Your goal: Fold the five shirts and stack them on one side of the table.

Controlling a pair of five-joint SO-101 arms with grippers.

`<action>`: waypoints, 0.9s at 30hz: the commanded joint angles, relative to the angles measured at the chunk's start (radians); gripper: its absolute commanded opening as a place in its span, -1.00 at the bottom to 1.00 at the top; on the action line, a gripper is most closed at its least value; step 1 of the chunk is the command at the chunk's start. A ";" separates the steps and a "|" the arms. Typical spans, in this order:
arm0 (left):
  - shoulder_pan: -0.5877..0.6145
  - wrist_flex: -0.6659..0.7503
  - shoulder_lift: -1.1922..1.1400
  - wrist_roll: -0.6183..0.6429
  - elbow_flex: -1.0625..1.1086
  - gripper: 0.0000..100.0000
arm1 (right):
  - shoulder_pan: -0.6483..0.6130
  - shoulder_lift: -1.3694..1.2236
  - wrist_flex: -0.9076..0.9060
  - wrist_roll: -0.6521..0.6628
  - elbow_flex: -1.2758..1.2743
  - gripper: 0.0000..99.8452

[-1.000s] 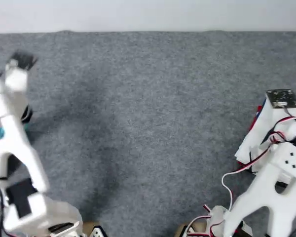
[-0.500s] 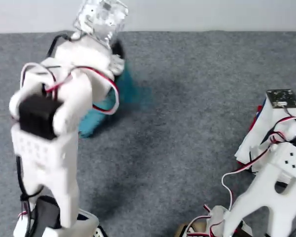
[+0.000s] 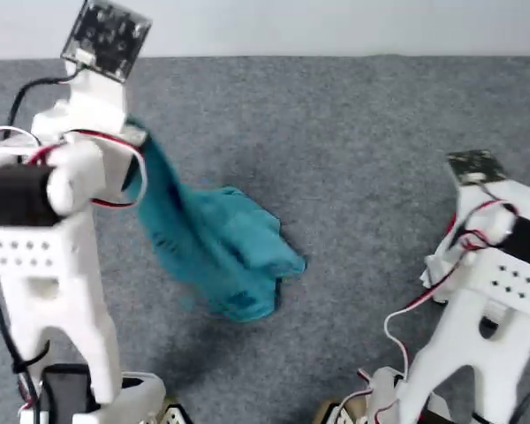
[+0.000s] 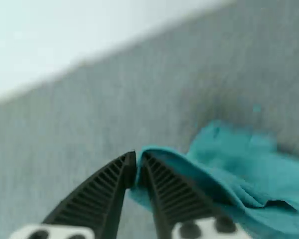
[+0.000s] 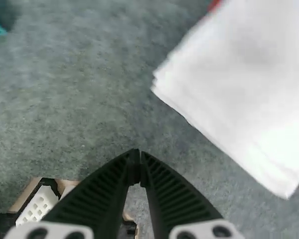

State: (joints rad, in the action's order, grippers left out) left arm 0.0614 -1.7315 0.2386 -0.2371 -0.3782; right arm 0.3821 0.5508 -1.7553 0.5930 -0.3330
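Note:
A teal shirt hangs crumpled from under the left arm, trailing down onto the grey table toward the middle. In the left wrist view my left gripper is shut on an edge of the teal shirt. The right arm stands at the table's right side above a folded white shirt. My right gripper is shut with nothing in it, hovering over carpet just beside the folded white shirt, which has a red edge under it.
Grey carpet covers the table, bounded by a pale wall at the far edge. The arms' bases and wiring sit at the near edge. Bare carpet lies between the teal shirt and the right arm.
The left arm swung in from the far left edge, carrying the teal shirt toward the table's middle, where it now drapes down. The right arm shifted slightly.

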 commanded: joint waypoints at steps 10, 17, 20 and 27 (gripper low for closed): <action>0.324 -0.020 0.049 -0.163 0.318 -0.59 | -0.278 0.024 -0.039 -0.009 0.005 -0.98; 0.201 -0.021 0.221 -0.160 0.315 -0.59 | -0.369 0.022 -0.039 -0.011 0.005 -0.98; 0.238 -0.021 0.269 -0.143 0.329 -0.59 | -0.501 0.018 -0.038 -0.012 0.005 -0.95; 0.519 -0.020 0.279 -0.126 0.446 -0.59 | -0.710 -0.205 0.059 -0.218 0.014 -0.61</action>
State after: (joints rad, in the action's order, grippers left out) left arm 0.4741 -1.7331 0.4872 -0.3721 0.0453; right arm -0.2608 0.4312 -1.7369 0.4641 -0.3330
